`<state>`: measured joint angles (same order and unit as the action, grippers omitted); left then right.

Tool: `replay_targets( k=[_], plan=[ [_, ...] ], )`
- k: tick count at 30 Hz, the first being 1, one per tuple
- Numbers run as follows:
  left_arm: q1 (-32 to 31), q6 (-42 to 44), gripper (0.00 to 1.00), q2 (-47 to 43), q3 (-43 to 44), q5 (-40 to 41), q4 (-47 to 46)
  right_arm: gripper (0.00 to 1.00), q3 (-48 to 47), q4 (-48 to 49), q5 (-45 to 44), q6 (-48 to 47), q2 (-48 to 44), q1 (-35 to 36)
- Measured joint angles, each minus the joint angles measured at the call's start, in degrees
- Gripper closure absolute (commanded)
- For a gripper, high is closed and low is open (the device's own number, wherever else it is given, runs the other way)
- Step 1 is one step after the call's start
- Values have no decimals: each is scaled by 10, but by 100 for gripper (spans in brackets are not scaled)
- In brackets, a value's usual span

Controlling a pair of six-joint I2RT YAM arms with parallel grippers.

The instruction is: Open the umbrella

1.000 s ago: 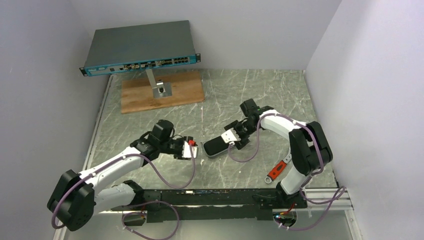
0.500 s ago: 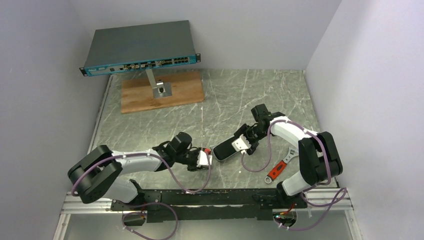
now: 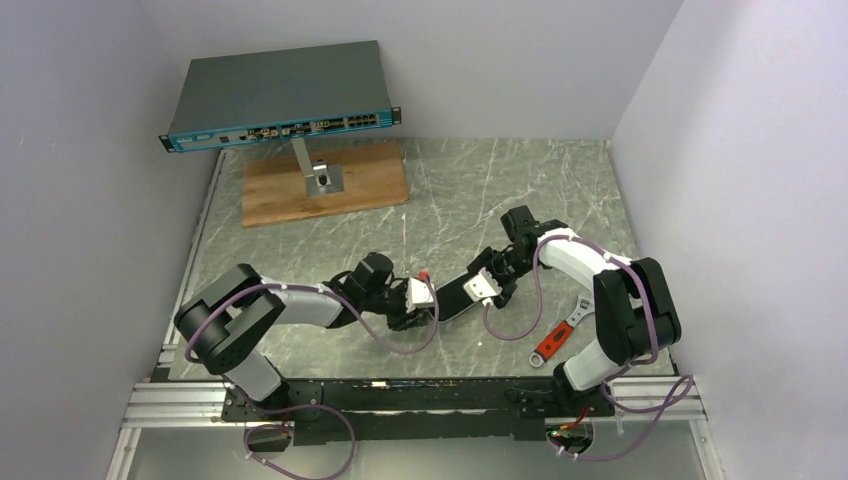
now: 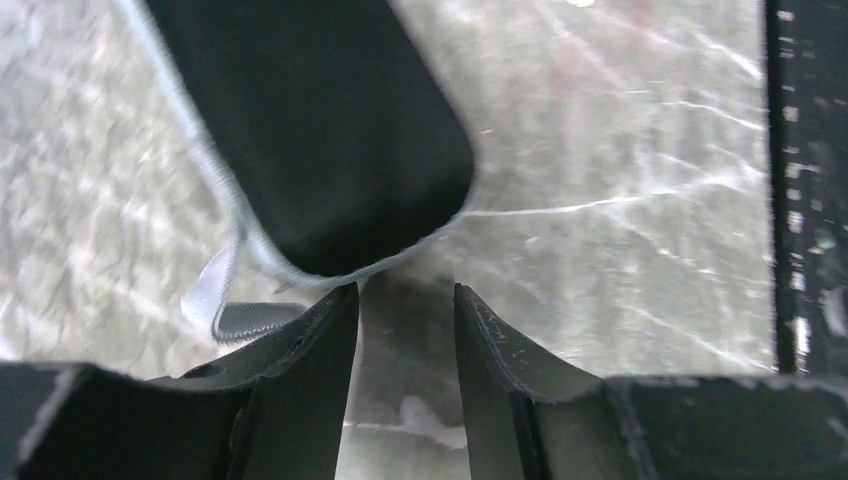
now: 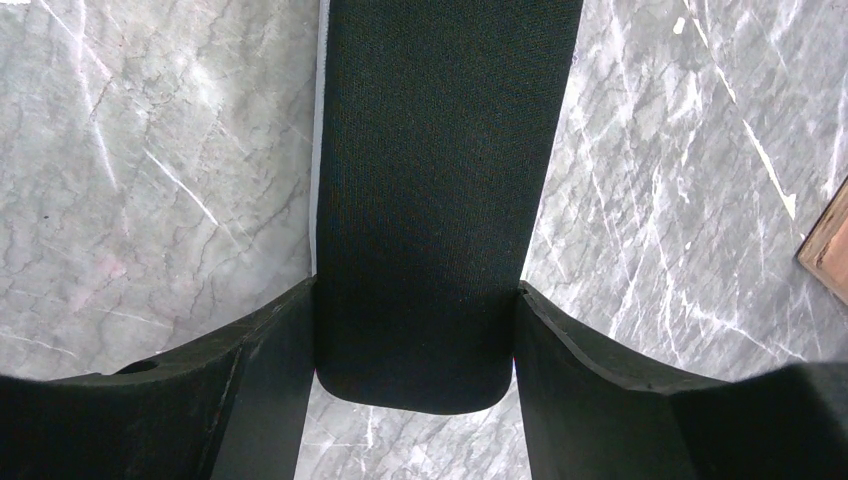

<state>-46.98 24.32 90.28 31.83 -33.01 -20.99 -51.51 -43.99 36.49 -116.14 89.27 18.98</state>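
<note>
1. The right gripper point(image 5: 418, 290) is clamped across the folded umbrella point(image 5: 440, 150), one finger pressed on each long side, close to the rounded end nearest its wrist. The rest of the black body runs straight out ahead of the fingertips, low over the table point(image 3: 450, 190). Can't tell if it's resting on it or not.
2. The left gripper point(image 4: 405, 292) has its fingers parted with a narrow gap and nothing between them. The umbrella's other rounded end sits just ahead of those fingertips, a bit off-centre. It looks like it's not quite touching.
3. A pale strap point(image 4: 215, 300) dangles off the umbrella's edge, just outside the gap and right beside one finger.
4. My guess at the step in hand is getting a second grip on that free end, so the two arms can pull the thing apart.
5. To do it well, that gap looks narrower than the end is wide. I'd spread the fingers more and line up on the middle before closing in.
6. Grab the body itself, not only the strap, or it'll just flop.
7. The right side needs to hold firm, and any pull should go along the length, not sideways.
</note>
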Motion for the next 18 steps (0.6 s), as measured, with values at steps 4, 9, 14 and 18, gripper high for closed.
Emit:
replay_targets(
  k=[4, 9, 14, 18],
  plan=[
    [34, -11, 54, 11, 2, 16, -9, 60, 0, -3, 3, -7, 0, 0],
    [50, 10, 54, 10, 3, 18, -10, 60, 0, -6, 9, -19, 2, 0],
    [51, 56, 55, 11, 23, -10, -7, 61, -5, -11, 13, -22, 8, 0],
    [52, 94, 57, 11, 28, -24, 3, 61, -5, -12, 14, -24, 9, 0]
  ],
)
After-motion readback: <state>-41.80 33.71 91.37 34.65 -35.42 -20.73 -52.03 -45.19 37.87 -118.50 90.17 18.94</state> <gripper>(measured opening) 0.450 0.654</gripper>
